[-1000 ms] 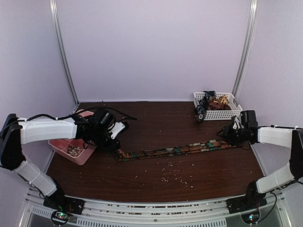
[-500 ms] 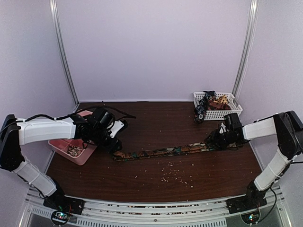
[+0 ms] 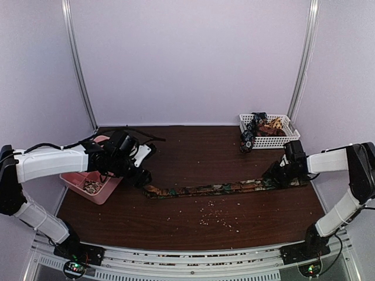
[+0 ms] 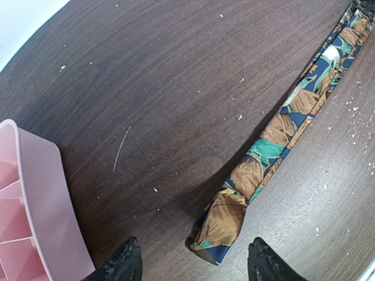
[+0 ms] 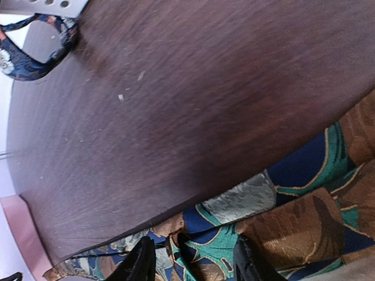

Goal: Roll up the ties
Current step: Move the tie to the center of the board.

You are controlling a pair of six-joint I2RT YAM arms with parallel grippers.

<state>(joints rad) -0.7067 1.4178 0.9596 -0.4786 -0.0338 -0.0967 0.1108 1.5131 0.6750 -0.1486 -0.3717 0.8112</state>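
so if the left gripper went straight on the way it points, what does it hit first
Probably the tip of the patterned tie, lying flat just ahead of the left gripper between its open jaws, then the table under it; depth is hard to judge.

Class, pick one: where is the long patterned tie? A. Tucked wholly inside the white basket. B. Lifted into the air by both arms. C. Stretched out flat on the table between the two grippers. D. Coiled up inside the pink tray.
C: the tie lies flat in a long strip across the table, one end at the left gripper, the other at the right gripper.
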